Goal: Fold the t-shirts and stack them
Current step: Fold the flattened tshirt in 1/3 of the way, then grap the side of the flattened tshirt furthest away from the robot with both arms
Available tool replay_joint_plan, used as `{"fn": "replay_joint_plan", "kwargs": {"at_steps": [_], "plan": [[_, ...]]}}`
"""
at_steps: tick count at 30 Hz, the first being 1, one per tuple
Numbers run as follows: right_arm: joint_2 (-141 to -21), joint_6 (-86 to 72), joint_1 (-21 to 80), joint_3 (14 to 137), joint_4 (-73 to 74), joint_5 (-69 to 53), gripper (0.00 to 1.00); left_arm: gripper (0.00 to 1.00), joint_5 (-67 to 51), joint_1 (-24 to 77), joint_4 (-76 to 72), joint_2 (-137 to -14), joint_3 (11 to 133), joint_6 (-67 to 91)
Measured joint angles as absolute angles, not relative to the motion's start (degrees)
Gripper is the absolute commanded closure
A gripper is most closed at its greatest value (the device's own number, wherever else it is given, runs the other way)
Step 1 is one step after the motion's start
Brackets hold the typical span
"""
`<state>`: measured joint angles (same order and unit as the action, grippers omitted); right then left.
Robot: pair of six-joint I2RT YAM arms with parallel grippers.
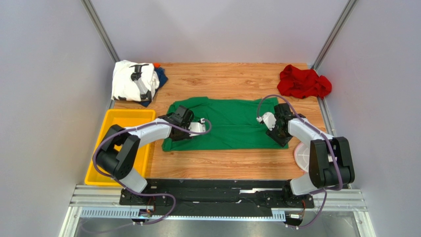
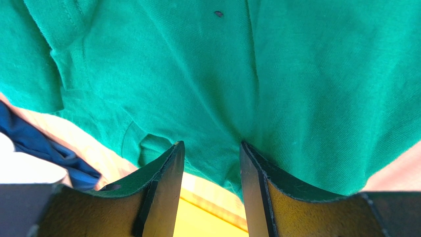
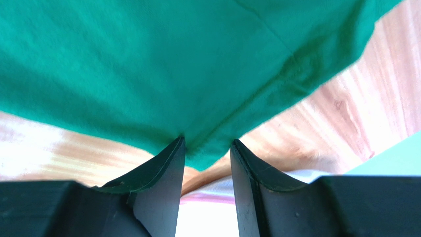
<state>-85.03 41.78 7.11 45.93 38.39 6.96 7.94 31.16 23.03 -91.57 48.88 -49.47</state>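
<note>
A bright green t-shirt (image 1: 232, 123) lies spread flat in the middle of the wooden table. My left gripper (image 1: 173, 134) stands at its near left corner, open, fingertips pressing down on either side of the hem (image 2: 212, 148). At the near right corner my right gripper (image 1: 281, 139) is open too, the cloth's corner lying between its tips (image 3: 207, 143). A white t-shirt with black print (image 1: 131, 79) sits bundled at the back left on a dark blue one (image 1: 160, 78). The red t-shirt (image 1: 302, 81) is crumpled at the back right.
A yellow plastic tray (image 1: 116, 148) stands along the left edge, close to the left arm. A round white-and-pink basket (image 1: 300, 157) sits by the right arm's base. Grey walls and metal posts enclose the table.
</note>
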Motion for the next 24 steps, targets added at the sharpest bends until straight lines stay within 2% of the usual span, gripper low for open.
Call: {"fn": "replay_joint_plan", "kwargs": {"at_steps": [11, 15, 19, 24], "plan": [[-81.8, 41.1, 7.1, 48.6, 43.4, 7.0, 0.55, 0.43, 8.0, 31.7, 26.3, -88.2, 48.6, -47.9], [-81.4, 39.9, 7.1, 56.2, 45.2, 7.0, 0.41, 0.36, 7.8, 31.7, 27.1, -85.4, 54.1, -47.4], [-82.5, 38.2, 7.1, 65.1, 44.4, 7.0, 0.38, 0.34, 6.7, 30.9, 26.3, -84.2, 61.7, -47.0], [-91.2, 35.7, 7.1, 75.0, 41.8, 6.7, 0.32, 0.33, 4.7, 26.7, 25.3, -88.9, 71.6, -46.9]]}}
